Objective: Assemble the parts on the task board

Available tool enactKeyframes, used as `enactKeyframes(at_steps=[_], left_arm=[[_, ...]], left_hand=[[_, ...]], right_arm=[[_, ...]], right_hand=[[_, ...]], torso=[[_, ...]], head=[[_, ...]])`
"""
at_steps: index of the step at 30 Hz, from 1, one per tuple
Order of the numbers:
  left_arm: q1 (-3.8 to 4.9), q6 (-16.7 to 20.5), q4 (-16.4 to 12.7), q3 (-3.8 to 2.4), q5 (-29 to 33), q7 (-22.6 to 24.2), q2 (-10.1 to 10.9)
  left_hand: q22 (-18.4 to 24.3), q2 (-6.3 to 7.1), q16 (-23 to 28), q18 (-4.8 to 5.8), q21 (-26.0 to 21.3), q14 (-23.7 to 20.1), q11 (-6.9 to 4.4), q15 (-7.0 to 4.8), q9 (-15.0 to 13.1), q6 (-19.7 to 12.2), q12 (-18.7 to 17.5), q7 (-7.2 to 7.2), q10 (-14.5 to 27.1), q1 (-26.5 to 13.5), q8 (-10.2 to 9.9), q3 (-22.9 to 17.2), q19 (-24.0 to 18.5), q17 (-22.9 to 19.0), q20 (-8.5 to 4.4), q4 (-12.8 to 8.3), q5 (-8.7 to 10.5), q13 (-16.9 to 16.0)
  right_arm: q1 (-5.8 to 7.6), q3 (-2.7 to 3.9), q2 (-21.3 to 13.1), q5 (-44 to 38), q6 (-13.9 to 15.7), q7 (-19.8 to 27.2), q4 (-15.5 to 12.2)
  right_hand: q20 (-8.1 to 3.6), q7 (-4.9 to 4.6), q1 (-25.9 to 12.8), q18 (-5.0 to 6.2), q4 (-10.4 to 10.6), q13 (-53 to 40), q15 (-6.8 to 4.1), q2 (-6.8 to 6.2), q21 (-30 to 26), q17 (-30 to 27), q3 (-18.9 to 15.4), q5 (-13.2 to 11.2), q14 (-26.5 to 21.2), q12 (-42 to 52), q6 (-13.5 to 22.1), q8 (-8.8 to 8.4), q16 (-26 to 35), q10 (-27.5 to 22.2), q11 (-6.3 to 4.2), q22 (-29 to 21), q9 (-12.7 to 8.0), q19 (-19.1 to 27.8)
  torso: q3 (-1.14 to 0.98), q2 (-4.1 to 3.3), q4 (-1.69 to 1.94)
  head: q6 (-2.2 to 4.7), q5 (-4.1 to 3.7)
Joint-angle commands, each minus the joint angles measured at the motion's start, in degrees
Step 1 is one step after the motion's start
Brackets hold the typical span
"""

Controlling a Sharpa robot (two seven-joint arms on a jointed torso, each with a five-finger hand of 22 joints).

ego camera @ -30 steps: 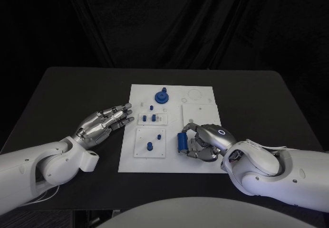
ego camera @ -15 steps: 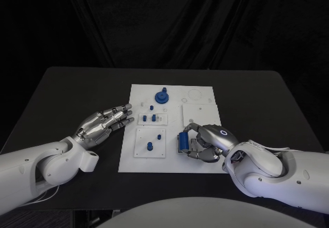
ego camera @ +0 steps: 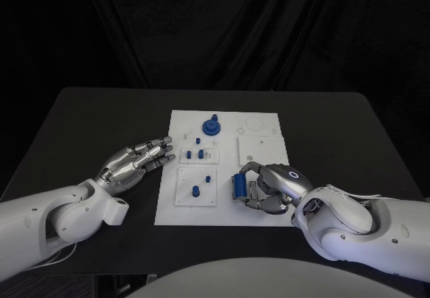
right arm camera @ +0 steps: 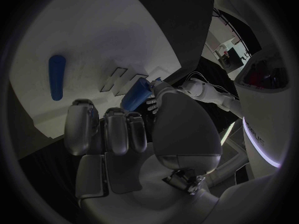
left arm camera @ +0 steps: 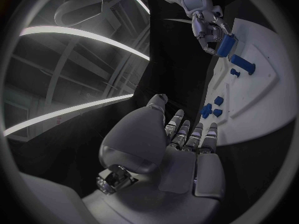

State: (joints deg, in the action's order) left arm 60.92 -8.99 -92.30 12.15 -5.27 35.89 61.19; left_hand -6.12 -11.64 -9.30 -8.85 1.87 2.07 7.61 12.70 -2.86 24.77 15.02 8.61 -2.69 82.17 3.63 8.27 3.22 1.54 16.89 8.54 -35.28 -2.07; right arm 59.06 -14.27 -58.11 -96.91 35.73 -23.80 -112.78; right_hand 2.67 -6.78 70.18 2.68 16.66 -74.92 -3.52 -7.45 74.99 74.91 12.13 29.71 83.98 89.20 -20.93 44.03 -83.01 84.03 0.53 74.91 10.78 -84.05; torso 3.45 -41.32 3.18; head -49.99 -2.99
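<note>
The white task board (ego camera: 261, 149) lies in the middle of the black table. My right hand (ego camera: 271, 185) is over the board's near right part and grips a blue cylinder (ego camera: 238, 185) between thumb and fingers. The same cylinder (right arm camera: 138, 93) shows in the right wrist view, partly hidden behind the thumb, and as the blue cylinder (left arm camera: 226, 45) in the left wrist view. My left hand (ego camera: 136, 160) hovers open, fingers apart, just off the board's left edge. A round blue part with a knob (ego camera: 211, 127) stands at the board's far side.
Small blue pegs (ego camera: 196, 153) stand in a raised white block. Two more pegs (ego camera: 208, 179) sit on the near left block (ego camera: 184, 186). A white plate lies on the board ahead of my right hand. Bare black table (ego camera: 99, 118) surrounds the board.
My right hand has hardly moved, still holding the blue cylinder. The left hand has not moved.
</note>
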Motion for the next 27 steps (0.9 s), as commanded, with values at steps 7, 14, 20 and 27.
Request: enactKeyframes(at_steps=[7, 14, 20, 27], left_arm=[[-0.16, -0.9, -0.1, -0.04, 0.2, 0.2, 0.1], [-0.18, -1.0, -0.2, -0.04, 0.2, 0.0, 0.1], [-0.19, -1.0, -0.2, -0.04, 0.2, 0.0, 0.1], [-0.19, -1.0, -0.1, -0.04, 0.2, -0.1, 0.1]], left_hand=[[-0.1, 0.08, -0.4, 1.13, 0.3, 0.0, 0.45, 0.49, -0.1, 0.0, 0.5, 0.59, -0.1, 0.0, 0.3, 0.0, 0.3, 0.1, -0.07, -0.4, -0.15, -0.1], [-0.1, 0.08, -0.4, 1.16, 0.4, 0.1, 0.51, 0.50, -0.1, 0.0, 0.5, 0.64, -0.1, 0.0, 0.3, -0.1, 0.4, 0.1, -0.06, -0.5, -0.16, -0.1], [-0.2, 0.08, -0.5, 1.17, 0.4, 0.1, 0.56, 0.51, -0.1, 0.1, 0.5, 0.68, -0.1, 0.0, 0.3, -0.1, 0.4, 0.1, -0.06, -0.5, -0.16, -0.1], [-0.2, 0.11, -0.5, 1.19, 0.4, 0.1, 0.64, 0.53, -0.1, 0.0, 0.6, 0.73, -0.1, 0.0, 0.3, -0.1, 0.4, 0.1, -0.06, -0.5, -0.18, -0.1]], right_arm=[[-0.22, 0.00, 0.0, -0.4, -1.9, -1.9, 0.0], [-0.23, 0.01, 0.2, -0.8, -3.1, -2.8, 0.4], [-0.24, 0.02, 0.5, -1.8, -4.0, -3.7, 0.9], [-0.24, 0.03, 0.8, -2.9, -4.3, -4.1, 1.2]], right_hand=[[0.15, 0.25, -0.6, 0.83, 0.0, -10.3, 0.20, -0.67, -0.8, 1.4, 0.4, -1.8, 3.5, -1.7, -2.2, -0.74, 0.3, 1.8, 0.16, 10.4, -1.3, -0.8], [0.21, 0.19, 0.2, 0.91, 0.0, -6.8, 0.23, -1.26, -1.1, 1.0, 0.4, -4.4, 3.4, -3.8, -1.6, -3.13, 0.5, -0.7, 0.16, 10.3, -3.3, -0.7], [0.24, 0.20, 0.3, 1.13, 0.1, -4.8, 0.25, -1.81, -2.3, -0.1, -0.9, -9.4, 3.1, -5.0, -0.7, -4.74, 1.2, -2.0, 0.18, 10.0, -4.9, -0.3], [0.22, 0.36, 1.7, 1.21, 0.3, -4.1, 0.19, -3.38, -2.8, -0.4, -3.1, -14.6, 3.1, -5.4, 1.1, -6.49, 1.4, -2.2, 0.09, 9.9, -6.5, -0.2]], torso=[[-0.01, -0.01, 0.07], [0.05, 0.00, 0.07], [0.03, -0.02, 0.21], [0.05, -0.02, 0.14]], head=[[-0.01, 0.01], [-0.01, 0.15], [-0.01, -0.08], [-0.01, 0.11]])
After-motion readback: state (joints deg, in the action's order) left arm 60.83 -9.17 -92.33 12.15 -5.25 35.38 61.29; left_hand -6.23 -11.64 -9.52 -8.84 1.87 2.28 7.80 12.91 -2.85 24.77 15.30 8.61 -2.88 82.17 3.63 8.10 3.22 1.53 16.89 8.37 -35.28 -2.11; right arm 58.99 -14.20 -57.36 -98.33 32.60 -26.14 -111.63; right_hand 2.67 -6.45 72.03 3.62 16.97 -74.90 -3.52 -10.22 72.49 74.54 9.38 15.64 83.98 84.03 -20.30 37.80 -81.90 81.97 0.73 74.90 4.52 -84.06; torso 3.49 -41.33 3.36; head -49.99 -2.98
